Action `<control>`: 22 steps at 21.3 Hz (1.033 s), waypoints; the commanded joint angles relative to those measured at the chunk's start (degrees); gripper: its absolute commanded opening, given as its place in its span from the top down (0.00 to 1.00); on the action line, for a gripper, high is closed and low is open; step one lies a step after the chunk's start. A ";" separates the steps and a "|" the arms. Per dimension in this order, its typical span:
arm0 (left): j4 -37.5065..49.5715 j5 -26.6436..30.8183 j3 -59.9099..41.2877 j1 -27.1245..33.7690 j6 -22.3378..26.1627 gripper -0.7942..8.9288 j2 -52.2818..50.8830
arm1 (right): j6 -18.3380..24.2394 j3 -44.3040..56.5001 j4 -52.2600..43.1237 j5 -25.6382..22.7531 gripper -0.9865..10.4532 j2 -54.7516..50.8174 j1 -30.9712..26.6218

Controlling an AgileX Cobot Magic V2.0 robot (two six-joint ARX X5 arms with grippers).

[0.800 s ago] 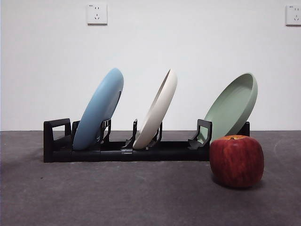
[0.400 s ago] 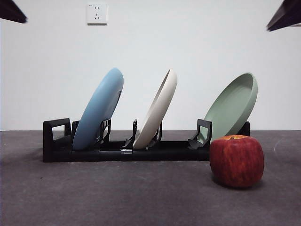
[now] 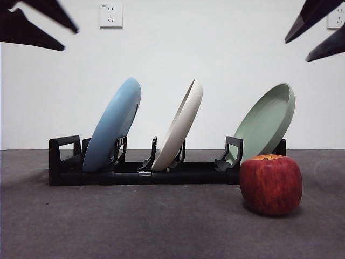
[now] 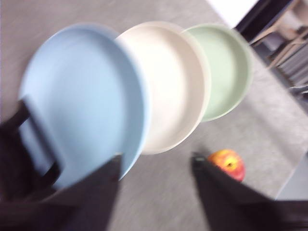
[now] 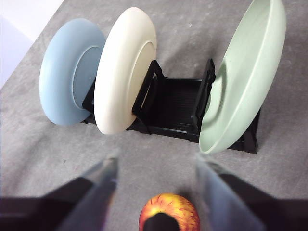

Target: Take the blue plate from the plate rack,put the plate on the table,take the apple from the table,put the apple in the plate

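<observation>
The blue plate point(image 3: 112, 125) point(image 4: 82, 96) point(image 5: 65, 72) leans in the end slot of the black plate rack point(image 3: 135, 174) point(image 5: 175, 108), at the looped-handle end. The red apple point(image 3: 270, 184) point(image 4: 227, 163) point(image 5: 169, 211) stands on the table point(image 3: 135, 226) in front of the rack's other end. My left gripper point(image 3: 67, 39) point(image 4: 156, 159) hangs open, high above the blue plate's side. My right gripper point(image 3: 297, 49) point(image 5: 156, 161) is open too, high over the apple's side. Neither touches anything.
A cream-white plate point(image 3: 179, 125) stands in the middle slot of the rack. A sage-green plate point(image 3: 267, 123) leans at the end behind the apple. Behind the table is a white wall with a socket point(image 3: 110, 15).
Both grippers have moved into the front view's top corners; a second ago neither was visible, half a second ago only their tips. The plates, rack and apple have not moved.
</observation>
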State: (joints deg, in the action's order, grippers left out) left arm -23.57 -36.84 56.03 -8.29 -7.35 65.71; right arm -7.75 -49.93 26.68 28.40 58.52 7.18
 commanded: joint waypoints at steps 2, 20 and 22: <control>-1.01 2.64 6.19 -2.71 -1.62 0.56 4.48 | -0.39 -0.24 -0.09 0.13 0.64 -0.04 0.13; -9.16 18.97 28.46 -12.39 1.97 0.58 33.09 | -0.31 -0.24 0.83 -0.26 0.64 -0.04 0.09; -9.05 18.67 28.46 -12.37 2.05 0.78 33.09 | -0.33 -0.24 0.83 -0.26 0.64 -0.04 0.09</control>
State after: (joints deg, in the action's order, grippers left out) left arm -32.91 -17.78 84.64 -20.56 -6.00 98.65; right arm -7.92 -49.93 27.57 28.32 58.52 7.18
